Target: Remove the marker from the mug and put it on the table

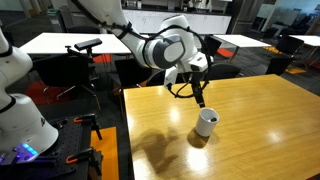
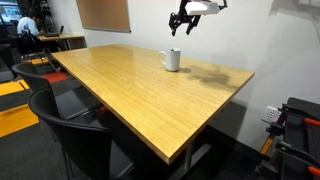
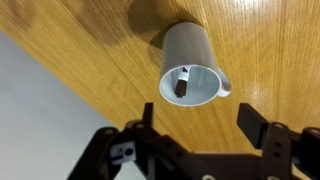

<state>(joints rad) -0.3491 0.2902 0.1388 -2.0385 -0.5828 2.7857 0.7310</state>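
Gripper (image 3: pixel 198 128) spread wide, empty, hanging above the mug (image 3: pixel 192 55) on the table (image 3: pixel 100 40). Marker (image 3: pixel 181 84) stands near upright inside, roughly below the jaws.

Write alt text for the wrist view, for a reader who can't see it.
A white mug stands on a glossy wooden table, seen from above, with a dark marker leaning inside it. The gripper hangs over the mug, its black jaws open and touching nothing.
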